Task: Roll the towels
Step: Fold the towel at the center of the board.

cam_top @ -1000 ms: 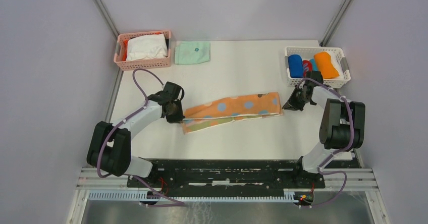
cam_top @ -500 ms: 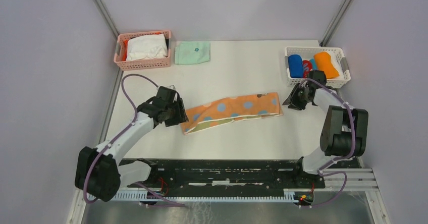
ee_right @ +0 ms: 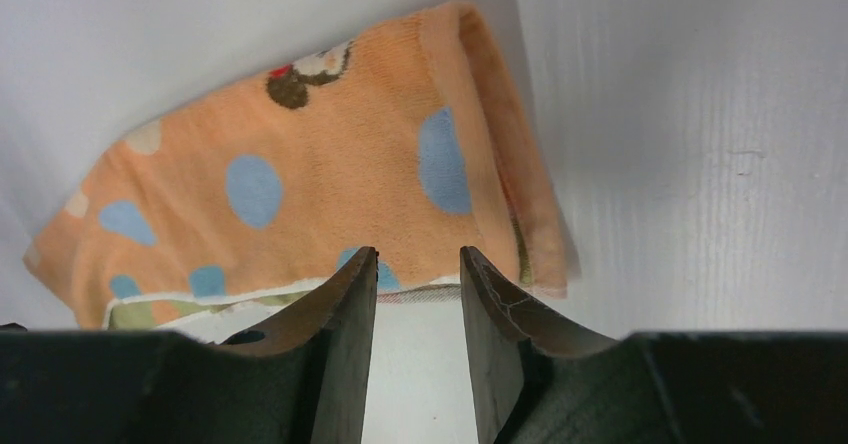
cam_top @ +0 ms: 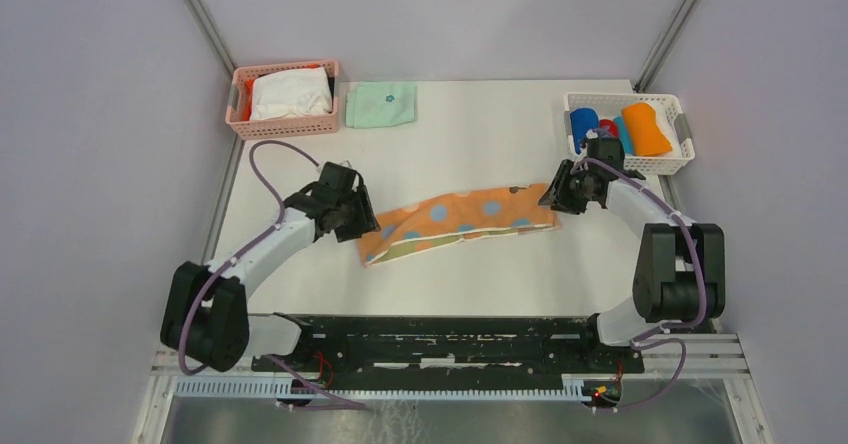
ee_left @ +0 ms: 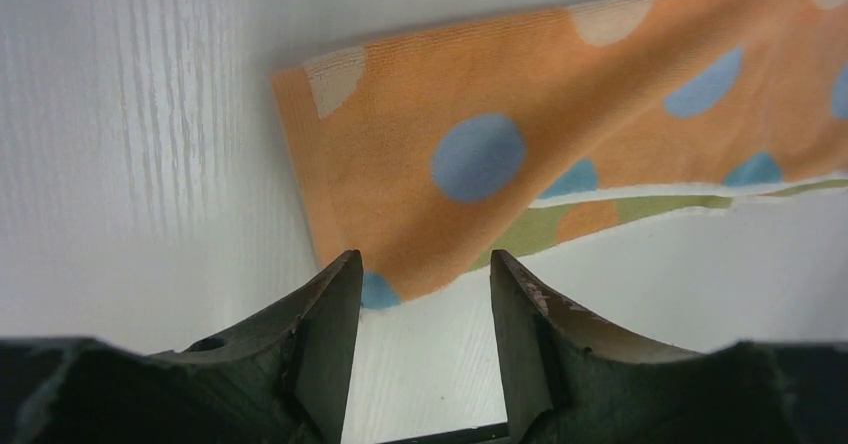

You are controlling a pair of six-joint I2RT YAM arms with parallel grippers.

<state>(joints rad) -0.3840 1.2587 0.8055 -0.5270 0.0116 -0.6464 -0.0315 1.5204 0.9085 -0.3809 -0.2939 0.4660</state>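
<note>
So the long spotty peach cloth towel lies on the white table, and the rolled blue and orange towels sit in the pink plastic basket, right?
Not the pink one: the rolled blue towel and rolled orange towel sit in the white plastic basket, as the top external view shows. The long spotty peach towel does lie on the white table.

The overhead camera looks steeply down from above and behind the arm bases, far enough back to hold the whole white table [cam_top: 480, 134]. The wrist cameras peer close past the black left gripper [ee_left: 422, 261] and black right gripper [ee_right: 418, 254] at opposite ends of the peach, blue-dotted cloth towel [cam_top: 470, 216], which all three views share.
</note>
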